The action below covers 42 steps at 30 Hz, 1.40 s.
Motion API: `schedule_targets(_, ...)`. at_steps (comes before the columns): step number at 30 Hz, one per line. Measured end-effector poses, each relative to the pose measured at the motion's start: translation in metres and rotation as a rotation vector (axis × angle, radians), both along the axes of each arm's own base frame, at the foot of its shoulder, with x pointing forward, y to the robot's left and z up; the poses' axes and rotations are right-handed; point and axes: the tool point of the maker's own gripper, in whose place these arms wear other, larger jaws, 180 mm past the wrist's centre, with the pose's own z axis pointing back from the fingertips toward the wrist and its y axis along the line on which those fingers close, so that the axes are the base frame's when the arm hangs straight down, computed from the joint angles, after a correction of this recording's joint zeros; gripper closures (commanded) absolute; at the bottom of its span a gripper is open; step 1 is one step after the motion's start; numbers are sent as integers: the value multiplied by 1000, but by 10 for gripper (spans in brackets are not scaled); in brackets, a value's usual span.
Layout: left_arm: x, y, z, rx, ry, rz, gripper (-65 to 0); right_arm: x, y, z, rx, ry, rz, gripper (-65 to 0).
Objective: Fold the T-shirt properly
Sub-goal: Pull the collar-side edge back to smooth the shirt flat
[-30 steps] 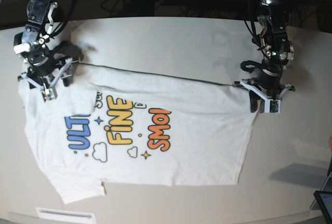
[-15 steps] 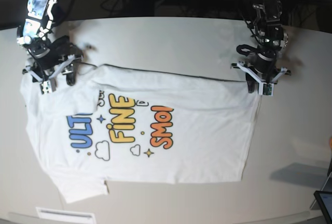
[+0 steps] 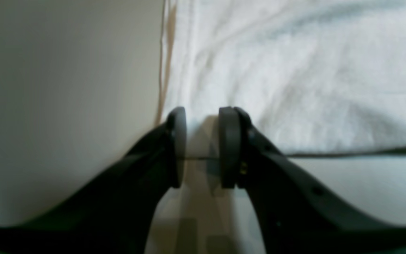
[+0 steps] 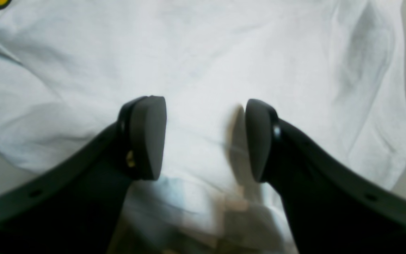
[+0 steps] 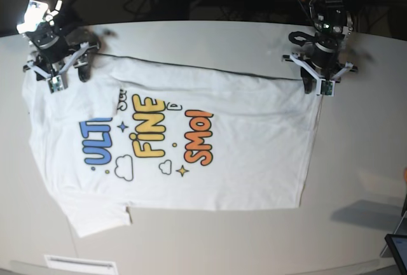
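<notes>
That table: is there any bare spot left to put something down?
Yes: the table is bare beyond the T-shirt, between the two arms, and to the right of the shirt's hem. The left side is crowded with shirt and sleeve.

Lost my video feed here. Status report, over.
Left gripper at the T-shirt corner, jaws narrow, grip unclear. Right gripper jaws apart over the cloth. Shirt's far edge raised, the rest trailing on the table, print up. Nothing in the way.

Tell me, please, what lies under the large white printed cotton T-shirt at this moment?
Under the large white printed cotton T-shirt only the pale beige tabletop shows, bare around its edges. Whatever sits beneath the cloth itself is covered and cannot be seen.
</notes>
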Motion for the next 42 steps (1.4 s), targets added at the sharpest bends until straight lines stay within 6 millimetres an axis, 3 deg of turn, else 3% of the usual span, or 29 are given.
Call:
schedule_targets(10,-59,26,7,64,83,50,-156,-6,1,-1,6,6,-3,-345)
schedule_targets(15,-61,37,14,88,74,72,-156,-11,1,-1,6,5,-3,-345)
schedule_targets(27,-78,34,12,99,112,61,-156,-33,4,5,-39,50,9,-345)
schedule_targets(34,-48,16,60,111,-38,4,-161,-33,5,5,-43,52,12,-345)
schedule_targets(39,-12,17,59,68,-99,54,-166,-31,4,5,-47,53,13,-345)
schedule_targets(42,-3,14,43,36,-84,58,-186,-31,5,5,-46,55,16,-345)
